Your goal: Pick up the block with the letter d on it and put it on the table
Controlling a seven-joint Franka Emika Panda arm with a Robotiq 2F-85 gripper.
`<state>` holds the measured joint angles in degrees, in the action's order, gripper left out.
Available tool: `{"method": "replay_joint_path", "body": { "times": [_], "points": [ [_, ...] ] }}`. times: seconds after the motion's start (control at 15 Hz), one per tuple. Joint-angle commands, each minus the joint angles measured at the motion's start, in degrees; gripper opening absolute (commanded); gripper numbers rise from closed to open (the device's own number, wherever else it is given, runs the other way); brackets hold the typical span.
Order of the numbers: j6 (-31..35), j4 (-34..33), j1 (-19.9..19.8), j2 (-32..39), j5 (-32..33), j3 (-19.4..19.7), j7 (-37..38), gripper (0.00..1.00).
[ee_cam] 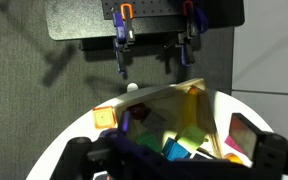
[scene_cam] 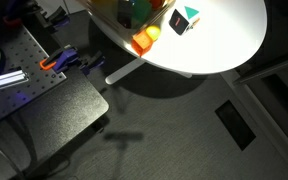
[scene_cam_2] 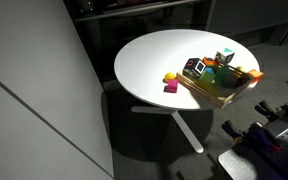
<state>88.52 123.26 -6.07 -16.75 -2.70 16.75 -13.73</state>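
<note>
A wooden tray (ee_cam: 199, 100) full of coloured blocks stands on the round white table (scene_cam_2: 149, 55), and also shows in an exterior view (scene_cam_2: 224, 95). Inside are green (ee_cam: 189, 135) and blue (ee_cam: 174, 150) blocks. A pink block stands on the table beside the tray, as in one exterior view (scene_cam_2: 194, 68) (scene_cam: 187, 18). No letter d is readable on any block. My gripper (ee_cam: 174, 168) hovers high above the tray, its dark fingers spread wide and empty. I cannot make it out in the exterior views.
An orange block (ee_cam: 106, 117) (scene_cam: 142, 42) and a yellow ball (scene_cam: 152, 33) lie on the table by the tray. The dark perforated bench (scene_cam: 44, 100) with clamps (ee_cam: 122, 25) stands beyond the table edge. The table leg (scene_cam_2: 179, 125) reaches the dark carpet.
</note>
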Motion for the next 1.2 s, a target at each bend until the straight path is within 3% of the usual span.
{"method": "replay_joint_path", "body": {
  "times": [0.0,1.13],
  "points": [
    [1.01,-0.14,-1.41,1.33,-0.15,-1.46,-0.01,1.0],
    [19.33,4.91,1.15,7.55,3.64,-10.48,3.92,1.0]
  ]
}}
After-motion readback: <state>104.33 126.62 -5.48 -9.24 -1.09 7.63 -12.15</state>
